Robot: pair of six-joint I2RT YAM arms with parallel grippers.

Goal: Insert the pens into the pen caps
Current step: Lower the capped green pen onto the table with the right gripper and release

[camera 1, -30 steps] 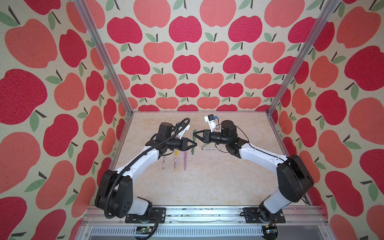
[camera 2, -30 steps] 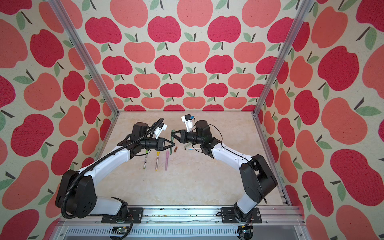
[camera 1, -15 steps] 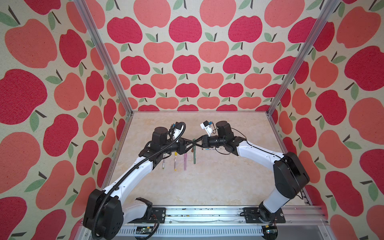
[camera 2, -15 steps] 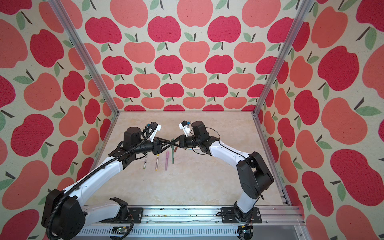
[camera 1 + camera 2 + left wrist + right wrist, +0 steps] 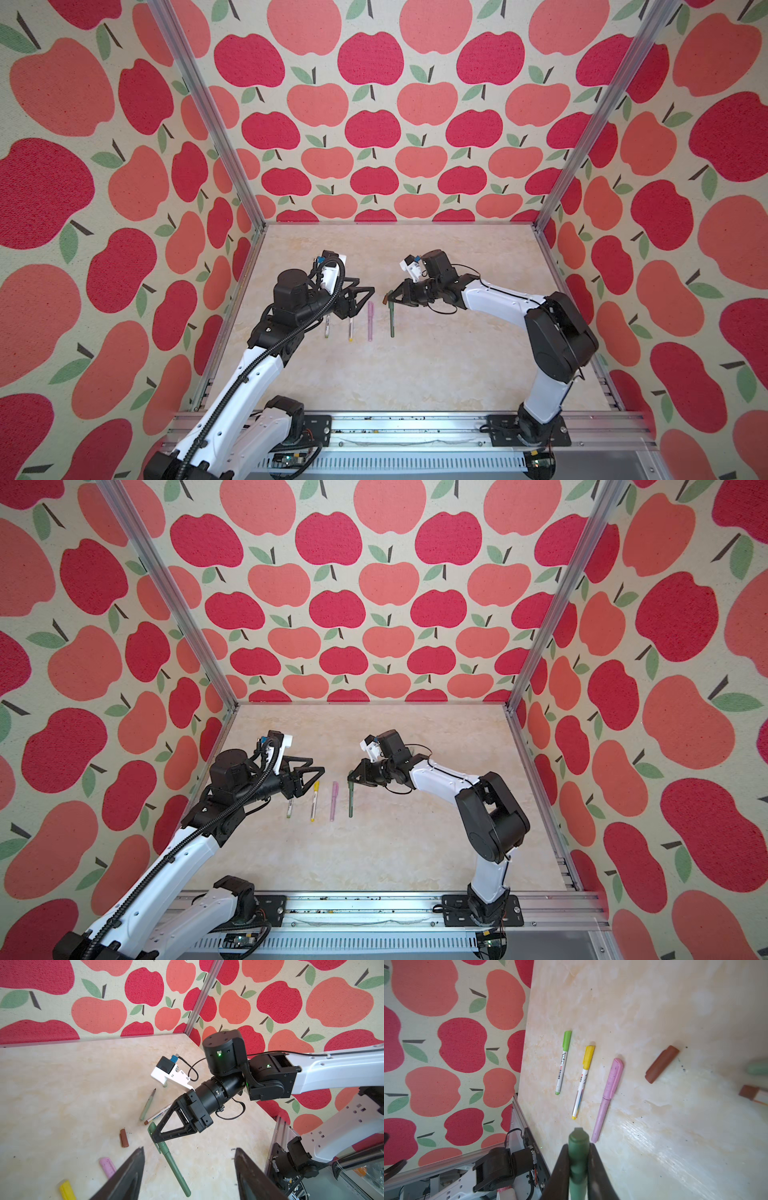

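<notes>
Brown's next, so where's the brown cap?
In the right wrist view the brown cap lies loose mid-table, between the pink pen and the brown-ended pen.

Left fingers spread, drawing back from the green pen (now capped).

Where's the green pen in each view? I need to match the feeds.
In a top view: green pen held by right gripper, just right of pink pen.
In a top view: green pen, same spot.
Left wrist: green pen under the right gripper.
Right wrist: green pen close up, clamped.
Shared landmark: pink pen.
</notes>
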